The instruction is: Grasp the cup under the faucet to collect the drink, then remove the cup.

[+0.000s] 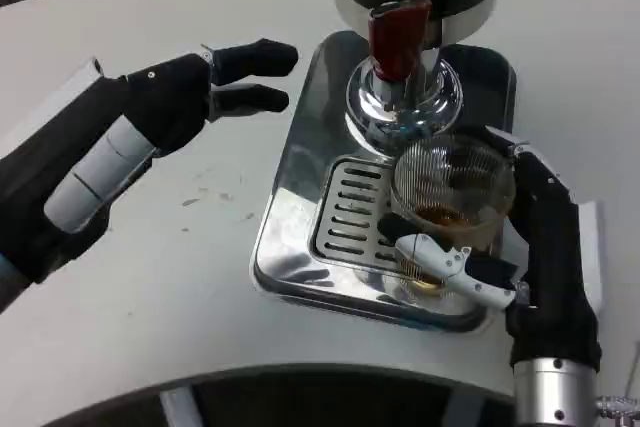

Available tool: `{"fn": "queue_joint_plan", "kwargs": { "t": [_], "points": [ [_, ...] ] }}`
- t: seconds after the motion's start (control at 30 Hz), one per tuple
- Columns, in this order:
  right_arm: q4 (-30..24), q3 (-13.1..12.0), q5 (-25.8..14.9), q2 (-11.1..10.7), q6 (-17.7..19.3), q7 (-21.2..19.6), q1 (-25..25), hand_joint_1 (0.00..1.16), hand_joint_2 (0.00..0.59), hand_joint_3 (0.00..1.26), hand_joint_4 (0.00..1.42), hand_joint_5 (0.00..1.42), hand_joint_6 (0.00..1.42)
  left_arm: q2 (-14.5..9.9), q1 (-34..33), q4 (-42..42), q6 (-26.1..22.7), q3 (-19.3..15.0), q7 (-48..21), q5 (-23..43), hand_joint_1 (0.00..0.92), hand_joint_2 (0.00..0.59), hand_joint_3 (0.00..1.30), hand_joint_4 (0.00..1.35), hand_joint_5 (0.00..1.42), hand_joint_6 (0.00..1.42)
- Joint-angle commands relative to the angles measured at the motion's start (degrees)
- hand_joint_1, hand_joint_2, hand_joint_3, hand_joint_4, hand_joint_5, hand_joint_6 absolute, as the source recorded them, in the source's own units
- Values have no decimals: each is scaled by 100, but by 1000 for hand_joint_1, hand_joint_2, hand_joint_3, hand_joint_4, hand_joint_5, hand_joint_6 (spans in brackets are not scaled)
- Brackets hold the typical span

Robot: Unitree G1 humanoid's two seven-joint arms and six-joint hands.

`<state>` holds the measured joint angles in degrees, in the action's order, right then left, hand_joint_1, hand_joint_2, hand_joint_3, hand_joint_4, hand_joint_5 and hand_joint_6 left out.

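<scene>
Work surface: white bench point(200, 277) with a rounded front edge and a matte finish. Faint grey scuff marks point(215, 192) are present left of centre. Below the front edge, the area is dark, with pale frame members point(180, 409) visible. Lighting is even and diffuse.

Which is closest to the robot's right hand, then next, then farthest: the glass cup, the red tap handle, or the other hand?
Measured from the right hand in the head view:
1. Glass cup: held in that hand, over the drip tray.
2. Red tap handle: above the cup, on the dispenser.
3. Left hand: far across, over the white table's left side.
</scene>
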<state>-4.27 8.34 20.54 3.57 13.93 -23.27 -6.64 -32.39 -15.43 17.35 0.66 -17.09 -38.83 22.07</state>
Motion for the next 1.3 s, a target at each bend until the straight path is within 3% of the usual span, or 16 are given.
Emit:
{"fn": "queue_joint_plan", "kwargs": {
  "t": [0.03, 0.2, 0.57, 1.07, 1.3],
  "points": [
    [-436, 127, -81, 162, -90, 157, 348, 1028, 128, 765, 811, 891, 699, -128, 188, 113, 474, -113, -37, -197, 0, 65, 285, 177, 248, 158],
    [-1113, 275, -177, 116, -260, 475, 722, 1027, 128, 765, 811, 891, 699, -187, 523, -16, 1555, -156, -82, -732, 0, 65, 295, 189, 250, 159],
    [-2825, 398, -449, -109, -910, 1428, 1670, 1027, 128, 765, 811, 891, 699, -415, 1233, -359, 3384, -346, -148, -1096, 0, 64, 298, 179, 238, 147],
    [-4723, 567, -730, -316, -1873, 2293, 2562, 1025, 123, 769, 811, 903, 699, -939, 1797, -224, 4336, -664, -196, -813, 0, 64, 286, 157, 215, 126],
    [-5320, 745, -808, -429, -2202, 2493, 2928, 1025, 123, 772, 811, 903, 700, -1198, 2165, -252, 4794, -876, -324, -590, 0, 68, 280, 112, 176, 111]
  ]
}}
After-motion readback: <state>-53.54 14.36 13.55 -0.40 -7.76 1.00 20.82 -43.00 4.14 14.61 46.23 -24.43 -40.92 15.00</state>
